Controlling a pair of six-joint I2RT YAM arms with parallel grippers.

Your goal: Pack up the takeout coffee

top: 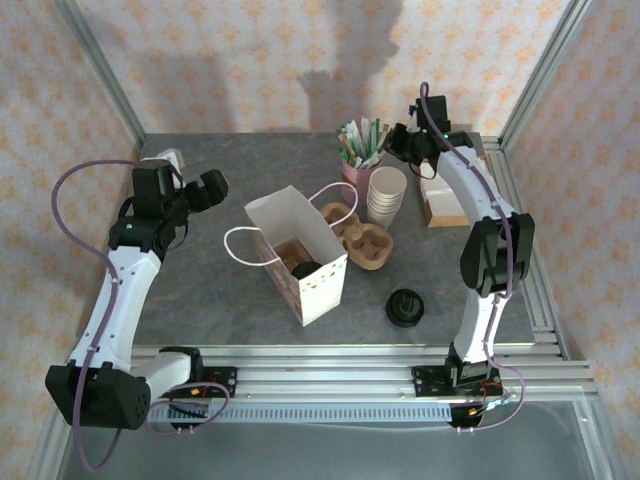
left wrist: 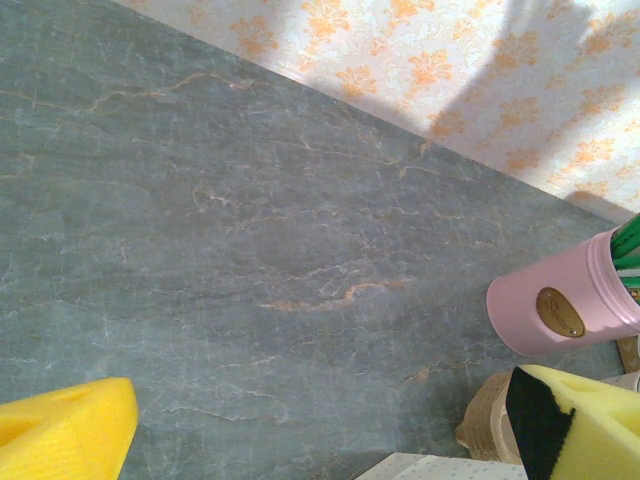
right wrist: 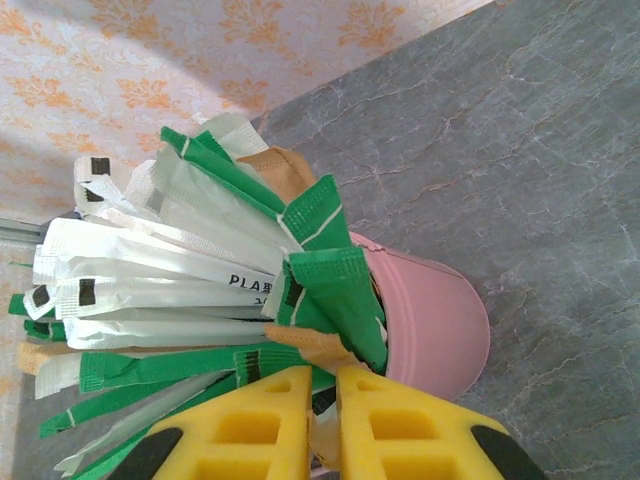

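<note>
My left gripper (top: 212, 188) gapes wide, my right gripper (right wrist: 323, 400), fingers nearly together, hovers at a round pink sachet-stuffed cup (right wrist: 430, 330), well apart from the small black-lidded takeout coffee (top: 406, 306).

Grey veined table (left wrist: 250, 250), bare over most of the view. Orange-patterned wall (left wrist: 420, 60) along the top. Pink cup (left wrist: 560, 300), gold oval label, at right edge. Left gripper (left wrist: 320, 440): yellow foam pads (left wrist: 65, 435) spread wide at the bottom corners. Brown pulp carrier (left wrist: 485, 425), partly seen beside the right pad.
</note>
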